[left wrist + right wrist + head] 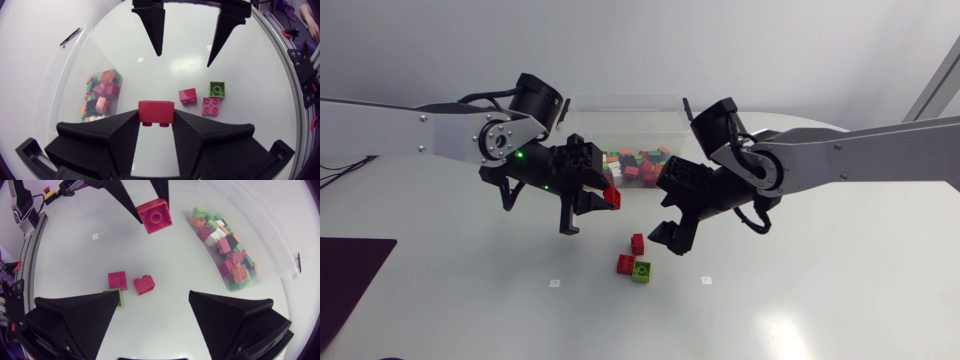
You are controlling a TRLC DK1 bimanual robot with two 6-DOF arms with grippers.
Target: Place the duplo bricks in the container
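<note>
A dark mat (350, 280) lay at the far left of the white table (840, 300). The left arm (410, 128) came in from the left side, and its left gripper (156, 119) was clamped on a red duplo brick (156, 111), held clear above the table surface. The left wrist view showed both fingers pressing the brick's sides; the head view showed only the brick poking out at the fingertips. Behind both grippers stood the clear container (620, 108), with a pile of mixed bricks (638, 165) in it. The pile lay beside the left gripper in the left wrist view. On the table in front of the container sat three loose bricks: a small red brick (637, 243), a square red brick (625, 264) just beside it, and a green brick (641, 271) touching the square one. The right wrist view hid most of the green brick behind one of its own fingers, while the left wrist view showed it whole. The right gripper (154, 294) hung over these bricks with its fingers spread wide and nothing between them. The right arm (860, 155) entered from the right side.
</note>
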